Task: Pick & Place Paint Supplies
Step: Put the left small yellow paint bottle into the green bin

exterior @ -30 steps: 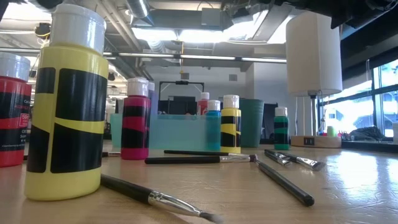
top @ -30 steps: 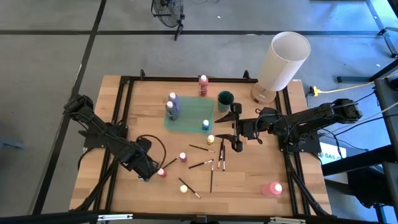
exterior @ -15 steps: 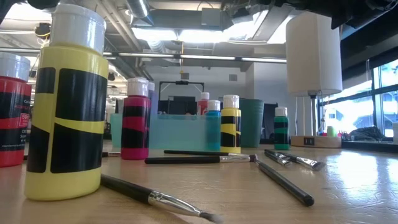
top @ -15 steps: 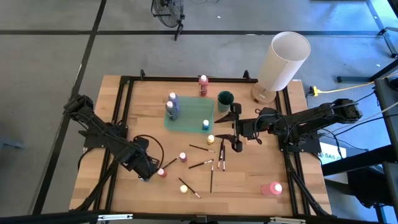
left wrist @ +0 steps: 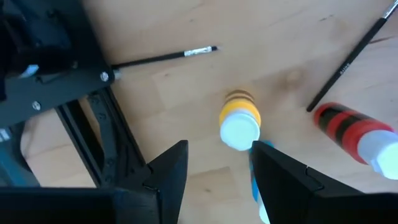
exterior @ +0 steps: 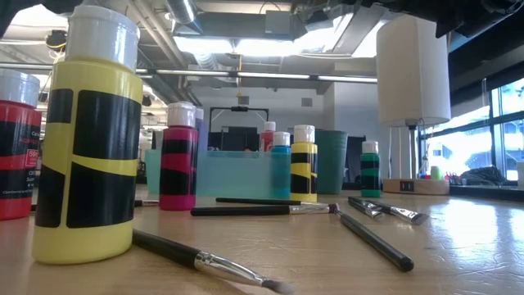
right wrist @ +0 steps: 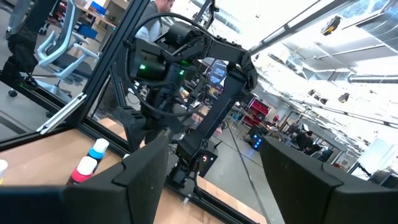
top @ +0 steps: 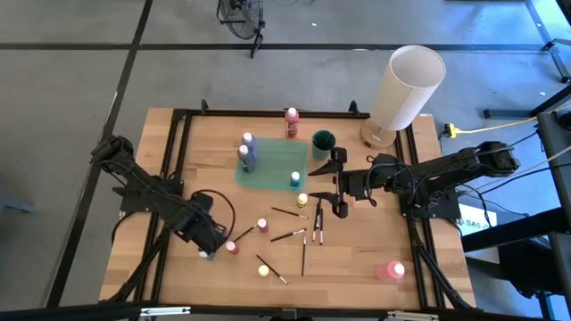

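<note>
Left gripper (top: pixel 207 250) barely shifted, blue bottle (left wrist: pixel 257 190) half-hidden behind fingers (left wrist: pixel 168 177)

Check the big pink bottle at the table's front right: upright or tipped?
Upright. In the high view the pink bottle stands upright on the table, body and white cap both seen at a slant.

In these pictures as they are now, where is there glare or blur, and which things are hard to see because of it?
Low view: ceiling lights glare behind the bottles, the near yellow bottle looms large, and the brush tip in front is soft. Right wrist view: bright windows wash out the background, and the right claw shows only as dark shapes. High view: even light, soft shadows on the table.
</note>
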